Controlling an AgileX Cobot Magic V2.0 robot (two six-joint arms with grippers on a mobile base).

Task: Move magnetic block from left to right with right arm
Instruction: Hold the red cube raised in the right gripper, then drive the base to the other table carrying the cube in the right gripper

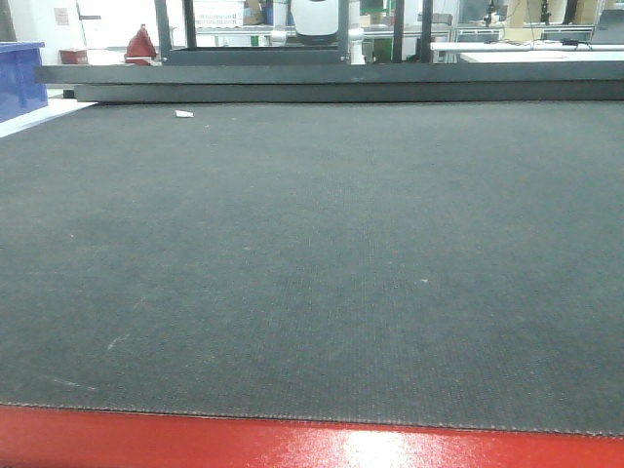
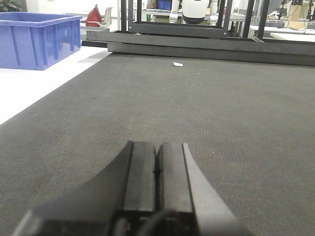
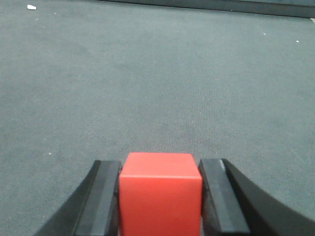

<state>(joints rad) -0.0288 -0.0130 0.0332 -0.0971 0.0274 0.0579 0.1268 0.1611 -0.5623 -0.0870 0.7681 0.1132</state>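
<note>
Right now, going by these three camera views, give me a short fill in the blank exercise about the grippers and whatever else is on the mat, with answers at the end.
1. The right gripper is shut on a cube whose colour is ____.
2. The left gripper is shut, and between its pads it holds ____.
3. The plastic bin standing off the mat is coloured ____.
4. The small scrap lying far out on the mat is ____ in colour.

Answers: red; nothing; blue; white.
</note>
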